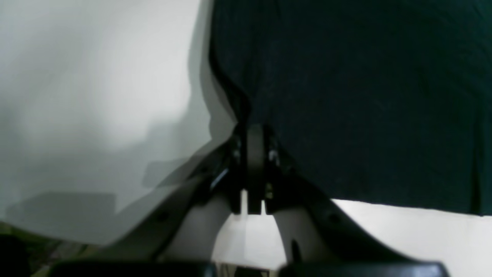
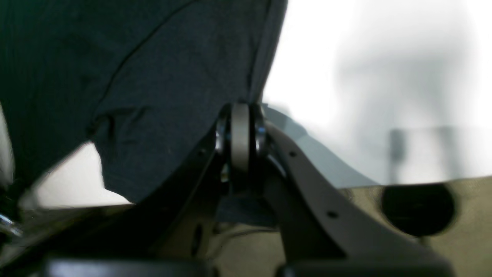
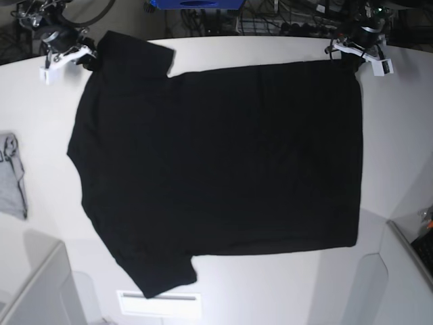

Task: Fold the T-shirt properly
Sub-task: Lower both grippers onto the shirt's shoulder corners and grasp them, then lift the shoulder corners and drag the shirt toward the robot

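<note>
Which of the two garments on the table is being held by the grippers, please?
The large black T-shirt; the small grey garment lies untouched at the table's edge.

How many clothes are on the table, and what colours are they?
Black T-shirt: 1
Grey garment: 1
Total: 2

White table (image 3: 270,284), cables (image 3: 284,20) heaped behind it
</note>
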You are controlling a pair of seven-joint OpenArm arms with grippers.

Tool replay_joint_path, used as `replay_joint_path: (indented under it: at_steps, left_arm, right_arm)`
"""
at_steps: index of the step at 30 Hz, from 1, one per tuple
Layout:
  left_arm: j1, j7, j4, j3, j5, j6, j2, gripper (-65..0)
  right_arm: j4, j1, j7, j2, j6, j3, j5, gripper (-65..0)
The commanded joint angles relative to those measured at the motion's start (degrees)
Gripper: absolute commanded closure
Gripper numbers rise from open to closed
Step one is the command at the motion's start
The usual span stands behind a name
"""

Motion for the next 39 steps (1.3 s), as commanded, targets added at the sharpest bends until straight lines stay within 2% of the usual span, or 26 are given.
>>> replay_joint_path:
  at_steps: [1,8,17,20,25,39]
  left_arm:
    - [1.6,0.2,0.9,-0.3,0.1,0.4,-0.5,0.0]
    - [3.6,0.2,2.7,-0.3,0.1,0.4,-1.0,0.0]
    - [7.7,0.0,9.1,-0.6,0.1,0.4,-1.1,0.0]
    - [9.1,0.1,10.2,-3.6,0.1,0.4,-0.8,0.0]
    - [10.6,0.2,10.3,-5.8,0.1,0.3,-1.0,0.0]
    - [9.5,0.3,11.4,-5.5,-0.3,0.3,-0.8,0.0]
  right_arm:
    - [1.2,-1.3,-1.3,0.2,0.5,0.3,-1.5,0.0]
    - [6.0,-3.8,-1.3,0.0,0.6,0.6,-1.3,0.0]
    - [14.3,-7.1,-1.3,-3.7,1.0,0.7,-1.3,0.0]
    - [16.9,-7.8,-1.4,-4.5,1.0,0.7,-1.3,0.0]
    - [17.1,-8.0,-1.4,-4.8,1.0,0.7,-1.3,0.0]
    - [18.7,-4.2,-1.9,-4.6,0.9,0.1,-1.3,0.0]
